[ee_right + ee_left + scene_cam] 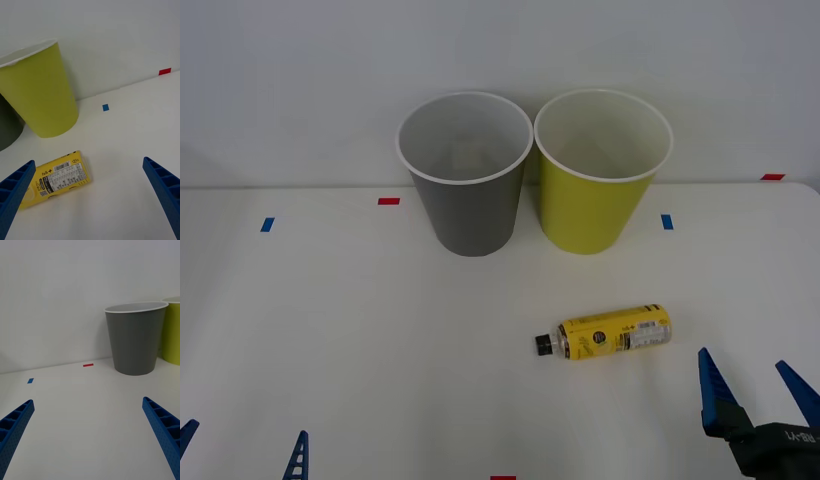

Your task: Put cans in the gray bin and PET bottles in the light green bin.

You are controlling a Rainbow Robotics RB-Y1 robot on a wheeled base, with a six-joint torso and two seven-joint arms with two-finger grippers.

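I have the PET bottle (608, 333) lying on its side on the white table (330, 330), near me and right of centre, black cap pointing left; it sits in front of the light green bin (595, 205), well apart from it, and the gray bin (468, 200) stands just left of that one, the two rims almost touching at the back of the table. My right gripper (758, 385) is at the near right, just beside and nearer than the bottle's base end, fingers spread wide and holding nothing; my left gripper (242, 440) waits at the near left corner, also spread wide and empty.

The step in hand, as I judge it, is the reach for the bottle with the right arm; to do it well I would bring the gripper left and a little farther until the open fingers straddle the middle of the yellow label, across the bottle's length rather than along it; a round body on a smooth table will roll if one finger touches first, so I want both to close together. From the right wrist view the bottle (56, 180) sits off toward one finger (15, 195), so it probably needs centring before I descend; then lift clear and carry it over the green rim.
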